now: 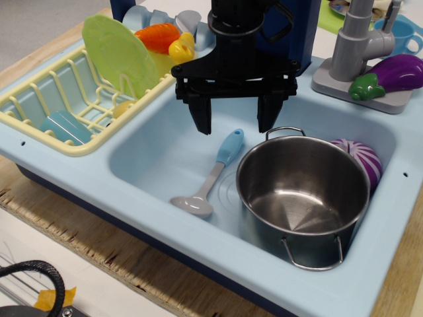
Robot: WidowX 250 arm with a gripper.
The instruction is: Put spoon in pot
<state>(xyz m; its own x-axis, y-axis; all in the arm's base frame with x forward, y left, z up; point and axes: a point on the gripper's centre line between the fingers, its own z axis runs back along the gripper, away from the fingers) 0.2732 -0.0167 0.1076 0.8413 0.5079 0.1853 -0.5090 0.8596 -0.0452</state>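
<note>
The spoon [210,177] lies on the floor of the light blue sink [158,148], grey bowl toward the front left, light blue handle toward the back right. The steel pot [303,195] stands empty in the sink's right half, right beside the spoon. My black gripper [234,119] hangs open well above the sink, a little behind the end of the spoon's blue handle, and holds nothing.
A purple-and-white striped toy vegetable [362,158] sits behind the pot. A yellow dish rack [59,109] with a green plate [119,56] stands at the left. A grey faucet [360,39] and a toy eggplant [393,74] are at the back right.
</note>
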